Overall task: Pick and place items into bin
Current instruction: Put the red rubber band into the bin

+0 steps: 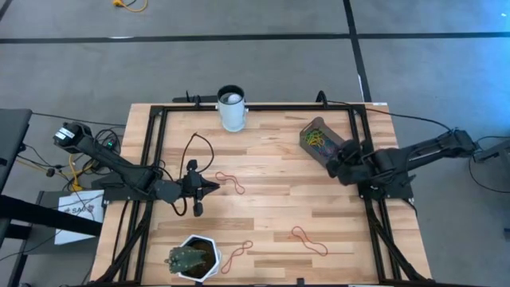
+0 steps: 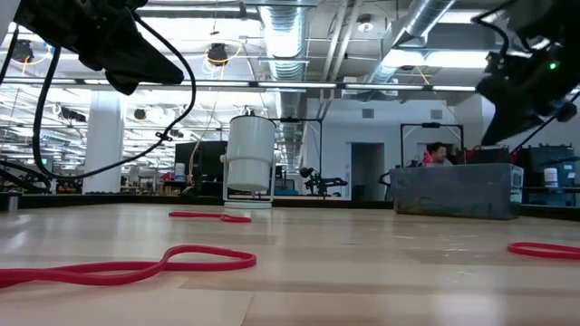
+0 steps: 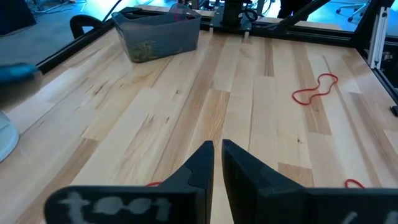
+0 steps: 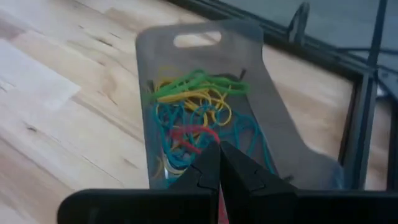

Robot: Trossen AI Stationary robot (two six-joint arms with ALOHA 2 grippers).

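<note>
The bin [image 1: 304,132] is a dark translucent tray at the table's far right, holding green, yellow, blue and red bands [image 4: 193,106]. My right gripper [image 1: 329,157] hangs shut just above its near end [image 4: 219,149]. Three red bands lie flat on the wood: one [image 1: 231,182] by the left gripper, one [image 1: 307,240] near the front right, one [image 1: 237,254] beside the plant pot. My left gripper [image 1: 213,186] is shut and above the table [image 3: 217,149], its tips at the first band's left end. My right gripper shows a strip of red band [image 4: 221,200] in the slit between its shut fingers, which point down over the bin from the near side. The fingers hide where they meet it, and I cannot tell how much of the band hangs below.
A white cylindrical cup [image 1: 232,108] stands at the far edge and a white hexagonal plant pot [image 1: 194,257] at the near left. A black cable [image 1: 199,143] loops over the wood behind the left gripper. Black frame rails [image 1: 362,143] run along the table's sides. A person sits in the room beyond [image 2: 437,154].
</note>
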